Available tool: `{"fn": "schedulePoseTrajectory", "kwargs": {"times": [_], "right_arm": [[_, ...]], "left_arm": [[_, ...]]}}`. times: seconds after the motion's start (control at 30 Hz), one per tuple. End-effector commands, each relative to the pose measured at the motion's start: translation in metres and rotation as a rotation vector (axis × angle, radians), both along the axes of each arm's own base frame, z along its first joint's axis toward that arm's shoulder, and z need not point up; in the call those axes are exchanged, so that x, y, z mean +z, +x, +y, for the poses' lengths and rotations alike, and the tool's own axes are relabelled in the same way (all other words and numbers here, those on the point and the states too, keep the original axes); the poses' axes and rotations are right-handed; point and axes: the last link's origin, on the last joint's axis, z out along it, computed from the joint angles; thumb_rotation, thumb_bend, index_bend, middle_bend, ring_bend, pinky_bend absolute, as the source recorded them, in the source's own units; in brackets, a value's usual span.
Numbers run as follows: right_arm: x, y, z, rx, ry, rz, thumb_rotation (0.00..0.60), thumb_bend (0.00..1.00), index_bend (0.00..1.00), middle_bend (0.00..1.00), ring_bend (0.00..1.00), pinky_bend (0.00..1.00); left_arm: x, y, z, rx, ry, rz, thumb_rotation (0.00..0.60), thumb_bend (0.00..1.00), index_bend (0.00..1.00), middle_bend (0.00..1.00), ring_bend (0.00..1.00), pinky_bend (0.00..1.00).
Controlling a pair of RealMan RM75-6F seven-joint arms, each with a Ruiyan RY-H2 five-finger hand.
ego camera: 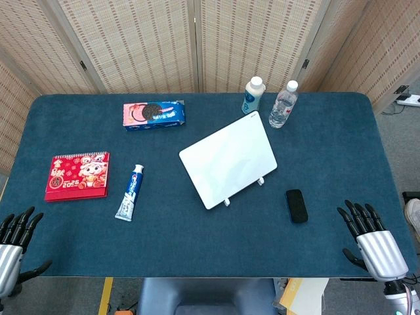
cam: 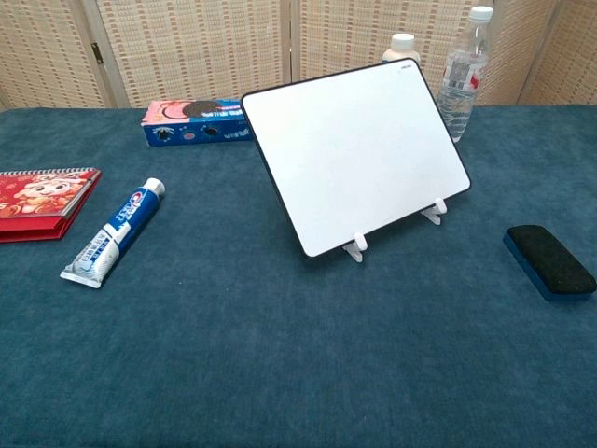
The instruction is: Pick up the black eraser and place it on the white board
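The black eraser point(ego camera: 296, 205) point(cam: 550, 260) lies flat on the blue table, to the right of the white board point(ego camera: 228, 158) point(cam: 357, 153). The board leans back on two small white feet. My right hand point(ego camera: 369, 236) hovers at the table's front right corner, fingers spread and holding nothing, a short way right of the eraser. At the front left corner my left hand point(ego camera: 14, 239) is likewise spread and holds nothing. Neither hand appears in the chest view.
A toothpaste tube point(ego camera: 130, 192) point(cam: 116, 231) and a red calendar point(ego camera: 78, 175) point(cam: 37, 202) lie left of the board. A cookie box point(ego camera: 153, 115) point(cam: 195, 122) sits behind them. A white bottle point(ego camera: 252, 96) and a clear water bottle point(ego camera: 283, 104) point(cam: 464, 75) stand behind the board.
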Motion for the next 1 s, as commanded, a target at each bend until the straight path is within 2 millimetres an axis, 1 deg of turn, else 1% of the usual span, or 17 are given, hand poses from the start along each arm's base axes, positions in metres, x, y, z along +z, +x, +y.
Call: {"fn": "schedulePoseTrajectory", "kwargs": {"times": [0.03, 0.17, 0.23, 0.33, 0.4, 0.47, 0.63, 0.73, 1.0], "right_arm": [[0.0, 0.0, 0.0, 0.0, 0.002, 0.001, 0.6, 0.24, 0.0, 0.0, 0.0, 0.0], [-0.001, -0.001, -0.001, 0.005, 0.009, 0.008, 0.6, 0.24, 0.0, 0.0, 0.0, 0.0], [-0.005, -0.002, -0.006, 0.02, 0.026, 0.02, 0.6, 0.24, 0.0, 0.0, 0.0, 0.0], [-0.013, -0.003, -0.02, 0.086, 0.056, 0.032, 0.6, 0.24, 0.0, 0.0, 0.0, 0.0], [-0.016, -0.006, -0.031, 0.145, 0.053, 0.07, 0.6, 0.24, 0.0, 0.0, 0.0, 0.0], [-0.016, -0.01, -0.042, 0.209, 0.034, 0.127, 0.6, 0.24, 0.0, 0.0, 0.0, 0.0], [-0.016, -0.015, -0.061, 0.287, -0.015, 0.204, 0.6, 0.24, 0.0, 0.0, 0.0, 0.0], [-0.026, -0.021, -0.071, 0.314, -0.016, 0.271, 0.6, 0.24, 0.0, 0.0, 0.0, 0.0], [-0.063, -0.03, -0.095, 0.302, 0.058, 0.327, 0.6, 0.24, 0.0, 0.0, 0.0, 0.0]], "left_arm": [[0.0, 0.0, 0.0, 0.0, 0.001, 0.001, 0.6, 0.07, 0.0, 0.03, 0.1, 0.09], [-0.001, 0.0, -0.001, 0.0, 0.0, 0.003, 0.6, 0.07, 0.0, 0.03, 0.1, 0.09], [-0.002, 0.001, -0.001, -0.003, -0.003, 0.002, 0.6, 0.07, 0.0, 0.03, 0.1, 0.09], [0.0, -0.001, 0.0, 0.006, 0.001, 0.001, 0.6, 0.07, 0.0, 0.03, 0.1, 0.09], [0.001, -0.001, 0.001, 0.012, 0.006, -0.003, 0.6, 0.07, 0.0, 0.03, 0.1, 0.09], [0.003, -0.002, 0.002, 0.016, 0.016, -0.005, 0.6, 0.07, 0.0, 0.03, 0.1, 0.09], [0.002, -0.001, 0.001, 0.021, 0.021, -0.003, 0.6, 0.07, 0.0, 0.03, 0.1, 0.09], [0.0, -0.001, 0.0, 0.02, 0.015, -0.001, 0.6, 0.07, 0.0, 0.03, 0.1, 0.09], [-0.001, 0.0, 0.0, 0.018, 0.011, -0.002, 0.6, 0.07, 0.0, 0.03, 0.1, 0.09]]}}
